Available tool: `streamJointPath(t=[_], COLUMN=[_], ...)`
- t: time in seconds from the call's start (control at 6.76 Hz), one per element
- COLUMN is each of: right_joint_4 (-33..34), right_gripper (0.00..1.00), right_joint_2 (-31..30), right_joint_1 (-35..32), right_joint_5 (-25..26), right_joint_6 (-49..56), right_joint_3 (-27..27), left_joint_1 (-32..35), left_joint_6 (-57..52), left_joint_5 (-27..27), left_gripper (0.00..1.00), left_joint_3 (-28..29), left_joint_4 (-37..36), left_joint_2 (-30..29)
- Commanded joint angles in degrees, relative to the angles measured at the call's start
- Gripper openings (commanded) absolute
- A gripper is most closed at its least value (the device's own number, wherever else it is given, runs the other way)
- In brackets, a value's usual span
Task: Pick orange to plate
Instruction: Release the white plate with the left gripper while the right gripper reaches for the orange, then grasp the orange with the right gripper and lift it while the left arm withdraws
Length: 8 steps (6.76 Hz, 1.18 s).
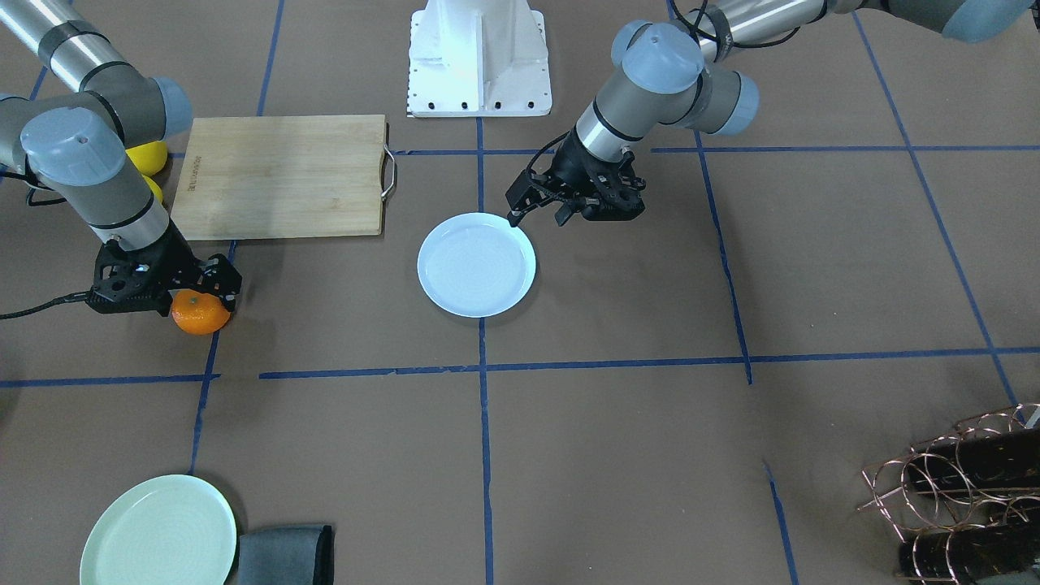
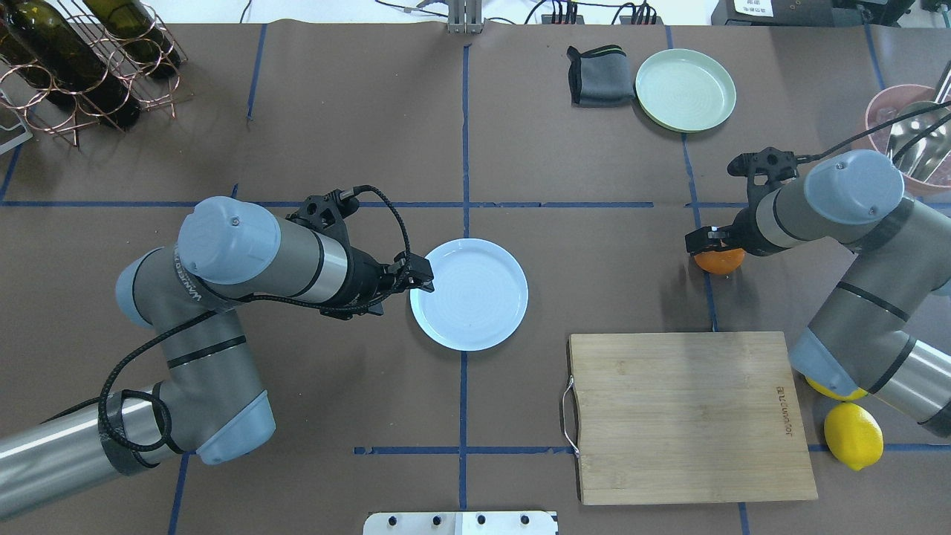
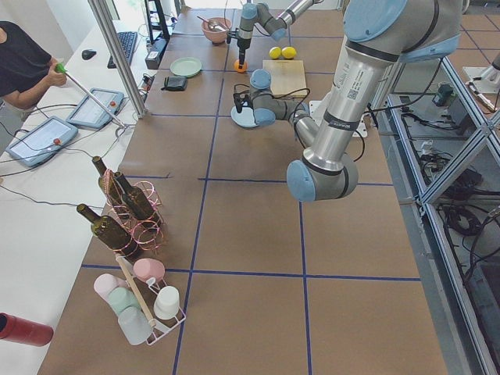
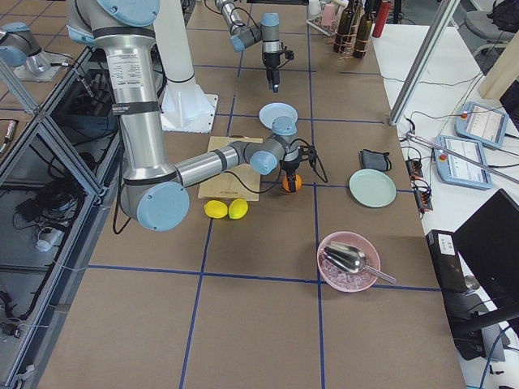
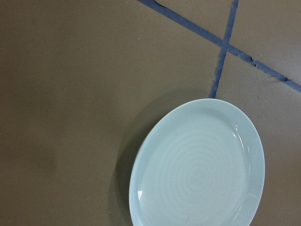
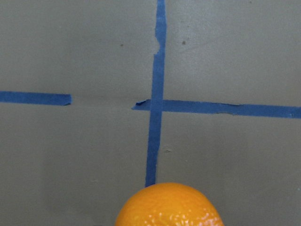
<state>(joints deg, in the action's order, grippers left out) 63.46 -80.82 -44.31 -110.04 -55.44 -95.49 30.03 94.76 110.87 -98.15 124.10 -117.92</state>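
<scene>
We see the orange (image 6: pixel 169 207) with a finely dimpled, shiny peel, and the plate (image 5: pixel 197 165) looks smooth and glossy. The table (image 2: pixel 594 260) wears matt brown paper striped with blue tape (image 6: pixel 157 94). The cutting board (image 2: pixel 691 416) shows pale wood grain and a metal handle (image 1: pixel 395 175).

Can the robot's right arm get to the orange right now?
Probably yes. The right gripper sits right over the orange, with nothing between them, and the cutting board lies off to the side.

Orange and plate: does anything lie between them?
Nothing: the overhead view shows only bare table and blue tape between the orange and the plate; the cutting board lies beside that stretch.
</scene>
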Motion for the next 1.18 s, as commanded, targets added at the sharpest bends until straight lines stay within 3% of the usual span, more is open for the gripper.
streamJointPath(t=[0.0, 0.15, 0.44, 0.74, 1.03], right_joint_4=[0.00, 0.00, 1.65, 5.08, 6.49], right_gripper=[0.51, 0.02, 0.00, 0.00, 0.00], right_joint_2=[0.75, 0.84, 3.81, 16.17, 23.30], right_joint_1=[0.10, 0.01, 0.45, 6.93, 15.97], right_joint_5=[0.00, -0.26, -2.45, -1.86, 7.49], right_joint_6=[-2.28, -3.44, -9.45, -27.37, -32.52], right_joint_3=[0.57, 0.14, -5.11, -4.97, -2.61], left_joint_1=[2.48, 4.84, 11.25, 17.40, 22.42], left_joint_6=[-1.15, -7.42, -21.30, -39.21, -49.53], left_joint_5=[1.35, 4.23, 10.39, 13.04, 15.75], left_gripper=[0.92, 0.92, 0.92, 0.92, 0.95], left_joint_3=[-5.35, -7.65, -8.02, -8.38, -8.03], left_joint_4=[0.09, -0.09, 0.26, 0.53, 0.79], left_joint_2=[5.20, 8.47, 14.53, 22.88, 27.11])
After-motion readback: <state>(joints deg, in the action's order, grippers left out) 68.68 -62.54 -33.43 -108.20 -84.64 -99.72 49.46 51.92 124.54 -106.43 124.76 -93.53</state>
